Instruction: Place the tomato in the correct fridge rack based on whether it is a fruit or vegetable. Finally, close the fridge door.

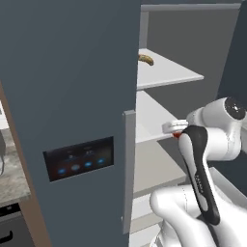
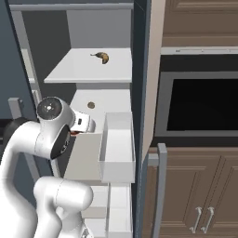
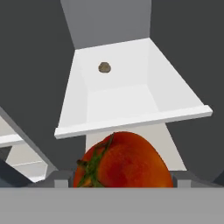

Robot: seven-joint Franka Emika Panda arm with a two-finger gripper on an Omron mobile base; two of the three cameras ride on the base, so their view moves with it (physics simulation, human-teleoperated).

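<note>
The glossy red tomato (image 3: 124,159) with its green stem sits between my gripper's (image 3: 122,180) fingers, which are shut on it. Only a red sliver of the tomato (image 1: 176,135) peeks under the hand in the left base view. The gripper (image 2: 76,131) hovers just in front of and slightly above the front edge of the fridge rack (image 3: 118,98), the second-highest white shelf (image 1: 148,118) (image 2: 111,102). The fridge door (image 2: 141,88) stands open to the right, seen edge-on, with its white bin (image 2: 117,153) and grey bar handle (image 2: 161,186).
A small brownish lump (image 3: 104,67) (image 2: 91,105) lies at the back of the rack. A yellow-brown banana-like item (image 1: 146,59) (image 2: 101,56) rests on the topmost shelf. The shut door with the blue-lit control panel (image 1: 79,158) stands at the left. Wooden cabinets (image 2: 200,195) are at the right.
</note>
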